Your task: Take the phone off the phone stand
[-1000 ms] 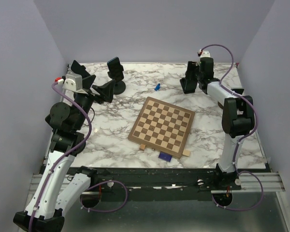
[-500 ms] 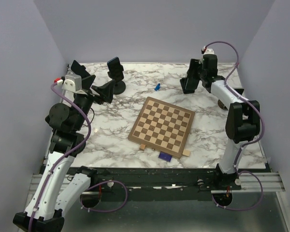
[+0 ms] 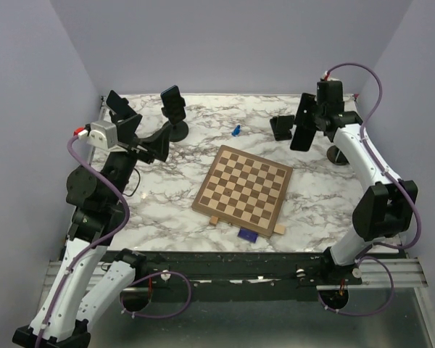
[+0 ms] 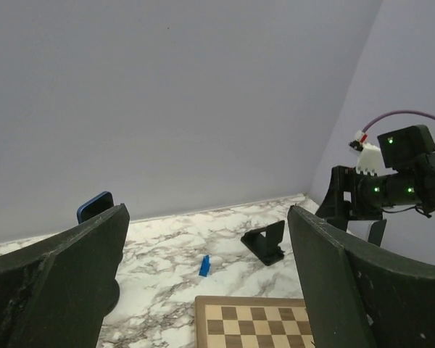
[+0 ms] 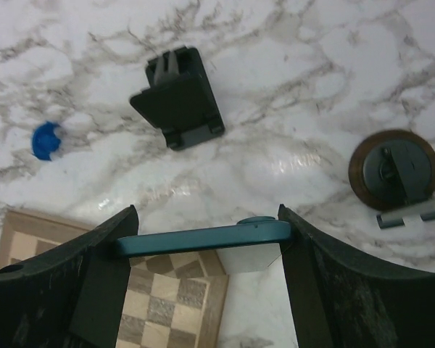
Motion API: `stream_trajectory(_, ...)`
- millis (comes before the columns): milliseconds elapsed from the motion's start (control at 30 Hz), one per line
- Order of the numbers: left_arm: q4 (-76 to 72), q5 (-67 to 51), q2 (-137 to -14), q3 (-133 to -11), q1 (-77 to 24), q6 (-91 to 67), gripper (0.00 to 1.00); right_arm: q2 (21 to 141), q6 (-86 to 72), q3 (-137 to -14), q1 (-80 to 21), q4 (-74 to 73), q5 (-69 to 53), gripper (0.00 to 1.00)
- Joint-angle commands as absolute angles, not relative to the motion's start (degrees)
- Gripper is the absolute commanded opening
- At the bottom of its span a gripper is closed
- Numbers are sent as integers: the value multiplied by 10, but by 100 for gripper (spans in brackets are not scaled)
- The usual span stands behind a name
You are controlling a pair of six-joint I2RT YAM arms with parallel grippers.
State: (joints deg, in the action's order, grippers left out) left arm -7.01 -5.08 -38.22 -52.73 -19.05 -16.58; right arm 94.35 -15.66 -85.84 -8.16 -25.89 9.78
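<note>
Phone off its stand, clamped in my right gripper near the table's far right corner.

My right gripper (image 5: 206, 230) is closed across the teal phone (image 5: 196, 241), one finger on each side of it. I see the phone end-on, so I judge its long axis runs down from the wrist toward the table (image 3: 326, 210). The empty black phone stand (image 5: 180, 98) sits near the far edge, left of the phone and apart from it. The right arm is much the nearer one. My left gripper (image 4: 208, 217) gapes wide with nothing in it near the far left corner, beside a second phone (image 3: 172, 100) on its own stand. For setting down I'd avoid the round base (image 5: 394, 170) by the right edge and the chessboard (image 3: 243, 185) at the centre; bare marble lies between them. A small blue piece (image 3: 235, 130) lies left of the stand.
</note>
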Motion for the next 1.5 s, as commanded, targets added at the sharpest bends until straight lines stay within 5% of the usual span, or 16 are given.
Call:
stream_trajectory(0,-59,-27,-367,-538,-208,-150,98,909,-175,-842,-80,-421,140,1)
stream_trajectory(333,-63,-7,-358,-533,-249,-138,99,961,-174,-823,-80,-608,152,1)
stream_trajectory(1000,-69,19,-360,-524,-281,-122,98,1002,-192,-671,-87,-549,123,1)
stream_trajectory(1467,-68,18,-369,-525,-281,-122,99,1011,-189,-640,-103,-518,101,38)
